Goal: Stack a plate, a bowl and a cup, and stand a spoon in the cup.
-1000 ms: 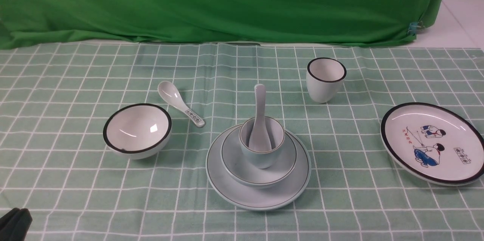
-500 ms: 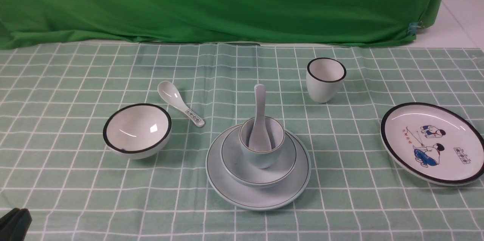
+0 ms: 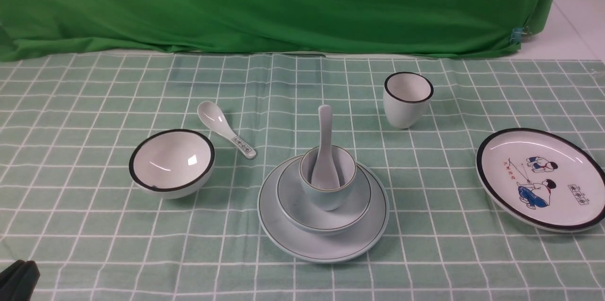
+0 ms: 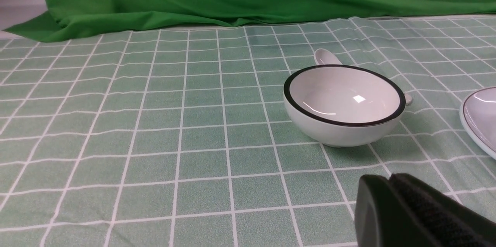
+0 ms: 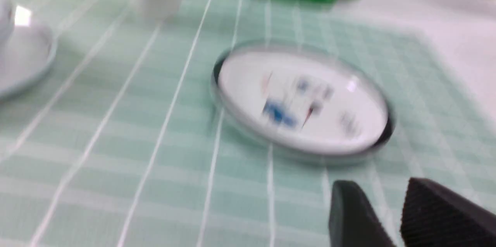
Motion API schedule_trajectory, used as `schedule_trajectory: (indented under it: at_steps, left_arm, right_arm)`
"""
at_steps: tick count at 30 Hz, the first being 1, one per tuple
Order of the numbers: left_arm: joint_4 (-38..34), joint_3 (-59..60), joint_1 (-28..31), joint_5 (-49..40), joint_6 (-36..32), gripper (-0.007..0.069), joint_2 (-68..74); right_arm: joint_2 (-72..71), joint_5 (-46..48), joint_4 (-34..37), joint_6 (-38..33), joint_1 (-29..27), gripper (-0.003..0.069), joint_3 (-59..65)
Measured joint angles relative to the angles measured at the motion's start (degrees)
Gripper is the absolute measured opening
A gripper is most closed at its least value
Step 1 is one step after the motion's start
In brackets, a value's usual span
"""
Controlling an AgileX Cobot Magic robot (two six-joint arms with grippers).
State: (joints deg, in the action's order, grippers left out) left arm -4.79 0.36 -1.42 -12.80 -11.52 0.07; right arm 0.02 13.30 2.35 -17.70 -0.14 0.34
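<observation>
Left gripper pressed closed, right gripper part-open and empty; plate, bowl, cup and spoon stand stacked, seemingly finished, leaving only retreat.

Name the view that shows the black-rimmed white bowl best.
The left wrist view: the black-rimmed white bowl shows close and sharp, rim and inside plain. The front view shows the whole bowl smaller, left of the pale stack. The right wrist view misses it.
</observation>
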Motion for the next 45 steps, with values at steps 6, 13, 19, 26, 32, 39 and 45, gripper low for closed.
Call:
schedule_trajectory:
  at_steps: [6, 13, 19, 26, 32, 39, 45]
  left_arm:
    - [0.06, 0.00, 0.00, 0.00, 0.00, 0.0011, 0.00]
    - [0.06, 0.00, 0.00, 0.00, 0.00, 0.0011, 0.00]
    - [0.06, 0.00, 0.00, 0.00, 0.00, 0.0012, 0.00]
    - [0.06, 0.00, 0.00, 0.00, 0.00, 0.0013, 0.00]
    - [0.06, 0.00, 0.00, 0.00, 0.00, 0.0013, 0.00]
    - [0.06, 0.00, 0.00, 0.00, 0.00, 0.0013, 0.00]
    - [0.06, 0.00, 0.00, 0.00, 0.00, 0.0013, 0.00]
  right_arm:
    - [0.00, 1.08, 0.00, 0.96, 0.25, 0.0241, 0.13]
    - [0.00, 0.88, 0.00, 1.74, 0.29, 0.0241, 0.13]
    - [0.00, 0.88, 0.00, 1.74, 0.29, 0.0241, 0.13]
    - [0.00, 0.88, 0.00, 1.81, 0.29, 0.0241, 0.13]
    - [0.00, 0.88, 0.00, 1.81, 0.29, 0.0241, 0.13]
    - [0.00, 0.83, 0.00, 1.89, 0.29, 0.0241, 0.13]
    - [0.00, 0.83, 0.00, 1.94, 0.29, 0.0241, 0.13]
